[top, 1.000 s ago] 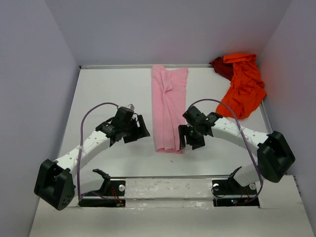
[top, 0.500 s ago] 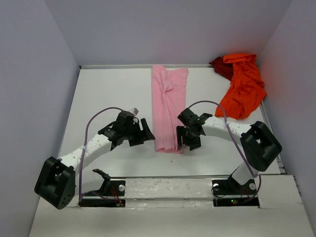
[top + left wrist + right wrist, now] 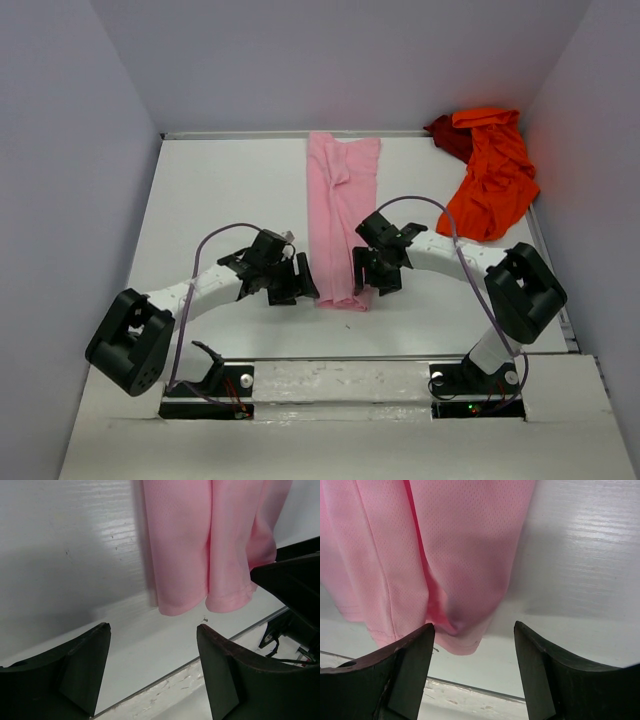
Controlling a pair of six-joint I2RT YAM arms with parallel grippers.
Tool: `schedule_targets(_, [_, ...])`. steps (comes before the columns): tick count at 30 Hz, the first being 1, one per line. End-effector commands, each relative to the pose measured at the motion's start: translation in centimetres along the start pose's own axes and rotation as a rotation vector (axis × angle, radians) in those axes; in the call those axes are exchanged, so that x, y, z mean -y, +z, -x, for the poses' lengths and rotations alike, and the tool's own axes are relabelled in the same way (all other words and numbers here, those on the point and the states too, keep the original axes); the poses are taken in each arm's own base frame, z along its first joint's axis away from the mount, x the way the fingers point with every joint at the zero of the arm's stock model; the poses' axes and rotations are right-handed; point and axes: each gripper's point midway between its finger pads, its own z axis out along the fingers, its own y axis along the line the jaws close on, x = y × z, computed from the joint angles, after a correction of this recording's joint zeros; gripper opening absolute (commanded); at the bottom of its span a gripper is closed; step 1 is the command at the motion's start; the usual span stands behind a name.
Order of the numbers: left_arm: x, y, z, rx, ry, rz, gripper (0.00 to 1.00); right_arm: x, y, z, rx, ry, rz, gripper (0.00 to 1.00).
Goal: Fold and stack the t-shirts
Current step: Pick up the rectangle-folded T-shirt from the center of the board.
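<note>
A pink t-shirt [image 3: 340, 215], folded into a long narrow strip, lies down the middle of the white table [image 3: 220, 200]. Its near hem shows in the left wrist view [image 3: 200, 555] and in the right wrist view [image 3: 445, 560]. My left gripper [image 3: 300, 283] is open just left of the near hem, empty. My right gripper [image 3: 368, 275] is open just right of the same hem, empty. An orange t-shirt [image 3: 495, 180] lies crumpled at the far right corner, with a dark red garment [image 3: 447, 135] partly under it.
Grey walls [image 3: 80, 150] close in the table on three sides. A worn strip [image 3: 340, 380] runs along the table's near edge between the two arm bases. The right gripper's dark finger [image 3: 295, 585] shows at the right of the left wrist view.
Both grippers have moved inward toward the near end of the pink t-shirt, the left one rightward and the right one leftward. The shirts have not moved.
</note>
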Motion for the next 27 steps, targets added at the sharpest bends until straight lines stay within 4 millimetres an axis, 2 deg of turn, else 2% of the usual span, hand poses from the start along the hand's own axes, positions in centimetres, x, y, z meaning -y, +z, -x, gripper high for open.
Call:
schedule_targets(1, [0.8,-0.2,-0.4,-0.022,0.042,-0.020,0.78,-0.9,-0.1,1.4,0.044,-0.012,0.012,0.70])
schedule_targets(13, [0.0,1.2,-0.9,-0.035,0.059,0.031,0.77,-0.9,0.1,0.6,0.020,0.011,0.026,0.68])
schedule_targets(27, [1.8,3.5,-0.6,-0.027,0.081,0.003,0.77,-1.1,0.6,-0.1,-0.009,0.012,0.047,0.64])
